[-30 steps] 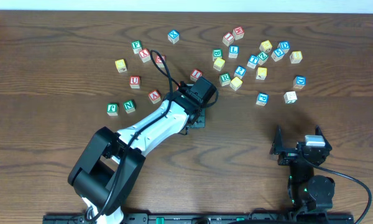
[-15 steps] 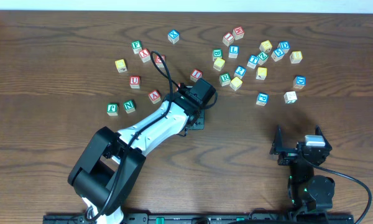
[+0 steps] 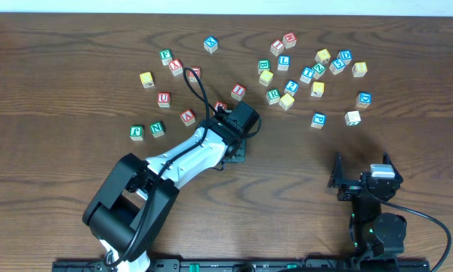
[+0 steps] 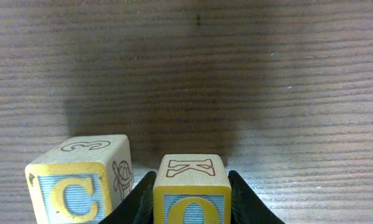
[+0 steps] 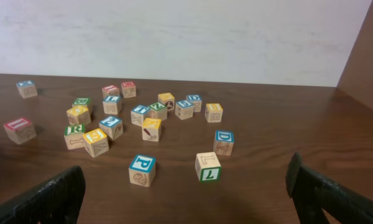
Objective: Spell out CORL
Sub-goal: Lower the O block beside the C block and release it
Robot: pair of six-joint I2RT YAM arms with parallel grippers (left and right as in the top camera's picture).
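Observation:
In the left wrist view my left gripper [image 4: 191, 214] is shut on a wooden cube with a yellow O [image 4: 190, 180], one black finger on each side. Just left of it, a small gap away, a cube with a yellow C [image 4: 81, 183] stands on the table. Seen from overhead, the left gripper [image 3: 237, 153] covers both cubes. The green R cube [image 3: 273, 95] and the blue L cube [image 3: 284, 62] lie among the scattered cubes at the back right. My right gripper [image 3: 362, 168] rests open near the front right, holding nothing.
Several loose letter cubes are spread over the far half of the table [image 3: 75, 45], including red-lettered ones [image 3: 238, 91] just behind the left gripper. In the right wrist view a blue P cube [image 5: 142, 170] and a green-faced cube [image 5: 208, 167] lie nearest the open right gripper [image 5: 185, 186].
My left gripper has shifted slightly toward the front with the O cube in it, uncovering the red-lettered cubes behind. The right arm has not moved.

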